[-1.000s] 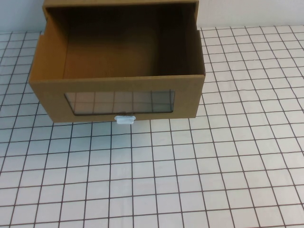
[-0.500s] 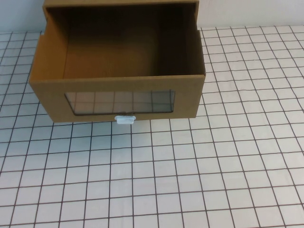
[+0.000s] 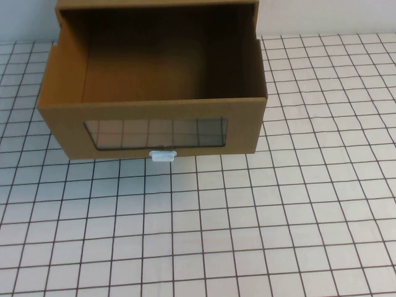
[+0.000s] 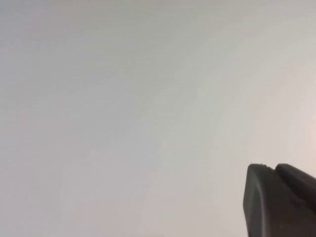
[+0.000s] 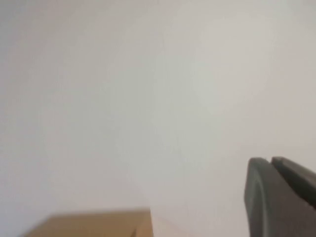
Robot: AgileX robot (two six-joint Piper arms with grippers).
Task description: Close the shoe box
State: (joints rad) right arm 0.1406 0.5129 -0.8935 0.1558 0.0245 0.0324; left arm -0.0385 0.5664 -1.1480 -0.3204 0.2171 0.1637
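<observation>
The brown cardboard shoe box (image 3: pixel 62 117) stands at the far middle-left of the table in the high view. Its drawer is pulled out toward me and is empty inside. The front panel has a clear window (image 3: pixel 156 132) with a small white pull tab (image 3: pixel 163 155) just below it. The outer sleeve (image 3: pixel 154 4) shows at the back. Neither arm shows in the high view. My left gripper (image 4: pixel 270 167) is shut and faces a plain pale wall. My right gripper (image 5: pixel 269 160) is shut, with a piece of the brown box (image 5: pixel 94 224) far beyond it.
The table (image 3: pixel 247 235) is covered with a white sheet marked with a black grid. A pale wall stands behind the box.
</observation>
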